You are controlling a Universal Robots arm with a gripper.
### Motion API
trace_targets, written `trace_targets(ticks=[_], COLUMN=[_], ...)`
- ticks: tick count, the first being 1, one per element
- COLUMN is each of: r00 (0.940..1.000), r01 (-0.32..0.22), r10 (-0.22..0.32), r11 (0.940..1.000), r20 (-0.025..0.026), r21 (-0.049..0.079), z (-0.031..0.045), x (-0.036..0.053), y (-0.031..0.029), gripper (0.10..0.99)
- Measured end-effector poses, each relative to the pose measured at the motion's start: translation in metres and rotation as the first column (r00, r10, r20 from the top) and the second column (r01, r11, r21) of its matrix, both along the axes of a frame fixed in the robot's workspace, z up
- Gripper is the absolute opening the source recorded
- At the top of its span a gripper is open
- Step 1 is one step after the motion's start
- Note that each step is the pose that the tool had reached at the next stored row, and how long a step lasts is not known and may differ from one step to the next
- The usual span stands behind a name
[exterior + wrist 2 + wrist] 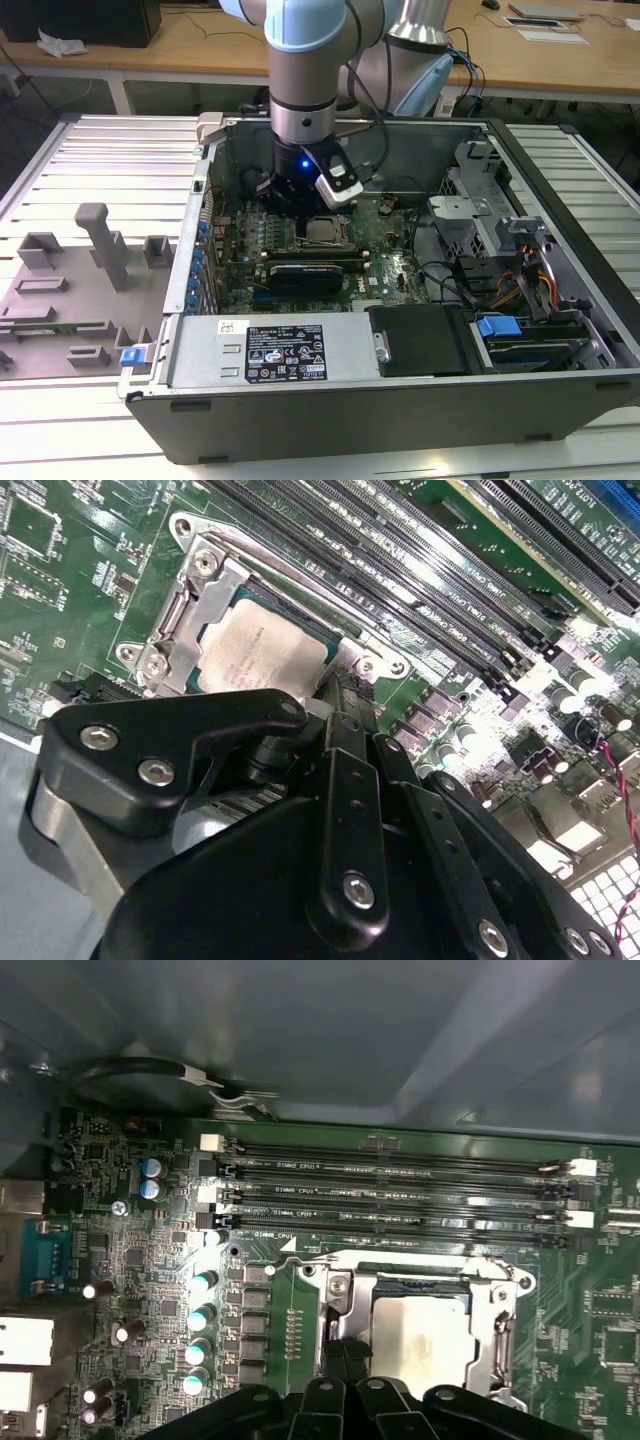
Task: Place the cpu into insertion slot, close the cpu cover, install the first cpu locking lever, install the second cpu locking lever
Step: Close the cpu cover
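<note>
Exterior view: an open computer case (400, 400) lies on the slatted desk (110, 150). The arm reaches straight down into it, and the hand (297, 212) hangs low over the motherboard (390, 270), just beside the socket.
Cpu: the cpu (420, 1335) lies flat inside the insertion slot (415, 1287), dull metal top upward, between the memory slots (400, 1195) and the hand.
Cover: the cpu cover (505, 1330) appears to lie down around the chip, framing it. Whether it is pressed fully home is hard to judge from this angle.
Lever: a thin wire locking lever (420, 1253) runs along the socket edge nearest the memory slots. Its latch cannot be made out.
Hand: in the first wrist view the fingers (338, 1360) are drawn together, with no gap and nothing visible between them. Their tips sit at the socket's edge, touching or just short of the cover frame.
Handling, cpu: judged light, thin and stiff, with a smooth top that gives little purchase. The contact side is fragile, so it is best held by two opposite edges and never pushed down.
Handling, cover and lever: the cover is thin stiff metal on a hinge. The lever is springy wire that is likely to slip, so it is best taken at its bent free end.
</note>
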State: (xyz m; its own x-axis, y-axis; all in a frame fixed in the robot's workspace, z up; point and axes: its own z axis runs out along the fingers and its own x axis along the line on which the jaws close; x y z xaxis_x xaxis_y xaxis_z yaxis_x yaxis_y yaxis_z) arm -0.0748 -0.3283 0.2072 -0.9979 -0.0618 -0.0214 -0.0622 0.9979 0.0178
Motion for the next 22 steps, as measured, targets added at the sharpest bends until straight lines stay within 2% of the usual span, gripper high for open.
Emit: trace_targets(ticks=[8,15,17,20,22], r00=[1.0000,1.0000,1.0000,0.9999,0.9999], r01=[0.000,0.000,0.000,0.000,0.000], r10=[0.000,0.000,0.000,0.000,0.000], r11=[1.0000,1.0000,1.0000,1.0000,1.0000], r20=[-0.0001,0.0000,-0.0023,-0.0113,-0.0140], r21=[0.000,0.000,0.000,0.000,0.000], z=[-0.0011,0.0088,0.0089,0.0089,0.0089], x=[-0.0002,0.0006,0.0065,0.0253,0.0311], y=[0.0000,0.0001,0.0000,0.0000,0.0000], gripper=[0.106,0.106,0.106,0.106,0.106])
